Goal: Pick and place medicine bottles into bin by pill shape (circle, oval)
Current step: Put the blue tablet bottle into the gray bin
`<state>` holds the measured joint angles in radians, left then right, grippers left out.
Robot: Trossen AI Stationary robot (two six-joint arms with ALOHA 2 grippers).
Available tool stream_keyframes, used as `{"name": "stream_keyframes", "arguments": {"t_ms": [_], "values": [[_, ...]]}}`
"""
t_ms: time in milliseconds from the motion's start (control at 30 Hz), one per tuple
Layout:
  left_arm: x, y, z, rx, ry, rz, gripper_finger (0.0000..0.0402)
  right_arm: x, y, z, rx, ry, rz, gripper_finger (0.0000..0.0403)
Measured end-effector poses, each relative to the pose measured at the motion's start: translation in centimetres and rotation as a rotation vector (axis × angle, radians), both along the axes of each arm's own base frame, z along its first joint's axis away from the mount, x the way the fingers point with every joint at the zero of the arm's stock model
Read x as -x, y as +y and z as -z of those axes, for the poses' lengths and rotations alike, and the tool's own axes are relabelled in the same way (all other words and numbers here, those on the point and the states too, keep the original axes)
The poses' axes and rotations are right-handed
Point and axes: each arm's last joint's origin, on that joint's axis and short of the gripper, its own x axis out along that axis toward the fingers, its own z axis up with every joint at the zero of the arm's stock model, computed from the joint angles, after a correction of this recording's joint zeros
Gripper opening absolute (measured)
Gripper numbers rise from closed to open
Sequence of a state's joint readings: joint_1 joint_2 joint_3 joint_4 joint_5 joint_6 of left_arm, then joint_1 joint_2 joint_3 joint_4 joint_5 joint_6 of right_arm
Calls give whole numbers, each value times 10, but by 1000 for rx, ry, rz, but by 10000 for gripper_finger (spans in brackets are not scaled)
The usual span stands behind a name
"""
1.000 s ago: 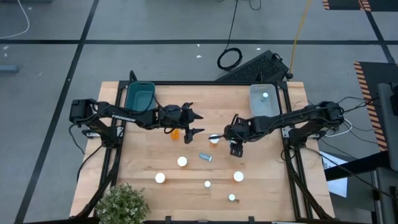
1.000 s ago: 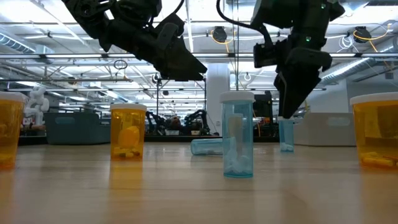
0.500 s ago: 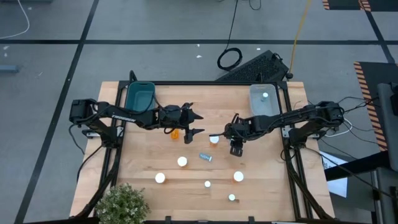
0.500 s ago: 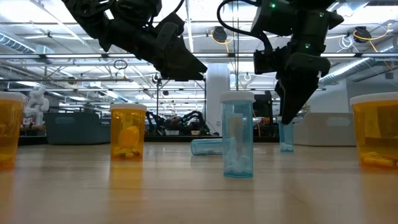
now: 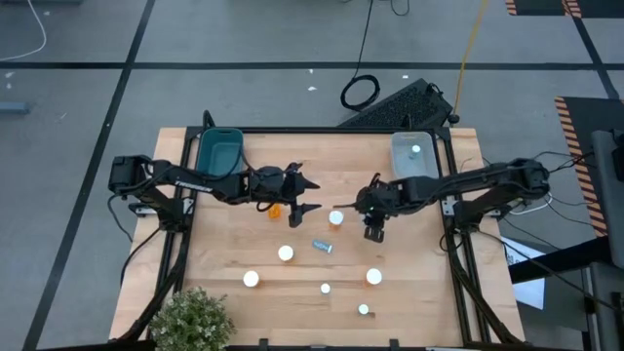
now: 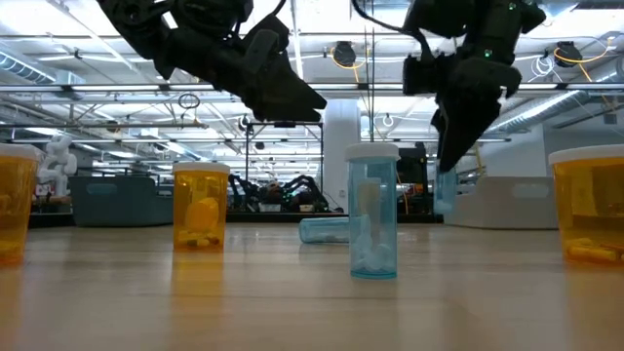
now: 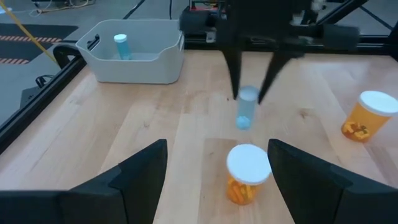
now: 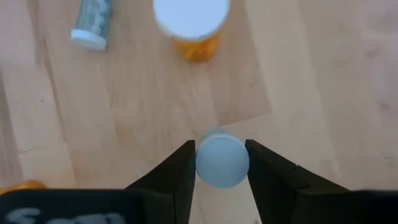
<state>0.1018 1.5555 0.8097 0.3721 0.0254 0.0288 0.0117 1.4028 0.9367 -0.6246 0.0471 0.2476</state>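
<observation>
My right gripper [image 8: 222, 155] is shut on a pale blue medicine bottle [image 7: 246, 107] with a whitish cap, a little above the table's middle. In the high view the right gripper [image 5: 373, 232] hides the bottle. My left gripper [image 7: 217, 146] hovers open to the left of it, above the table. Just ahead of its fingers an orange bottle [image 7: 247, 177] with a white cap stands on its base. Several more bottles stand on the near half of the table. One pale blue bottle [image 5: 322, 246] lies on its side. My right gripper pinches the bottle's top, at the cap [image 7: 249, 93], between its two fingers on opposite sides. The fingers [image 6: 456, 146] come from above, pointing down. The bottle [image 6: 444, 192] hangs upright below them, its base clear of the table.
A teal bin [image 5: 219, 148] sits at the far left. A whitish bin [image 5: 414, 171] at the far right holds one blue bottle [image 5: 416, 151]. Another orange bottle [image 5: 275, 208] lies on its side under my left arm. A potted plant [image 5: 190, 317] is at the near left corner.
My right gripper has gone up with the pale blue bottle. The bottle stood on the table and now hangs upright, clear of it.
</observation>
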Motion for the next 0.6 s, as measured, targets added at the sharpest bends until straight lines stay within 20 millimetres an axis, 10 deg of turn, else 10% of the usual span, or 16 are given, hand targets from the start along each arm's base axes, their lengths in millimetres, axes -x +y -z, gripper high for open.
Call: {"name": "stream_keyframes", "arguments": {"t_ms": [600], "values": [[0,0,-1,-3,-10,1,278,74,-78,-67,110,-61,210,120]]}}
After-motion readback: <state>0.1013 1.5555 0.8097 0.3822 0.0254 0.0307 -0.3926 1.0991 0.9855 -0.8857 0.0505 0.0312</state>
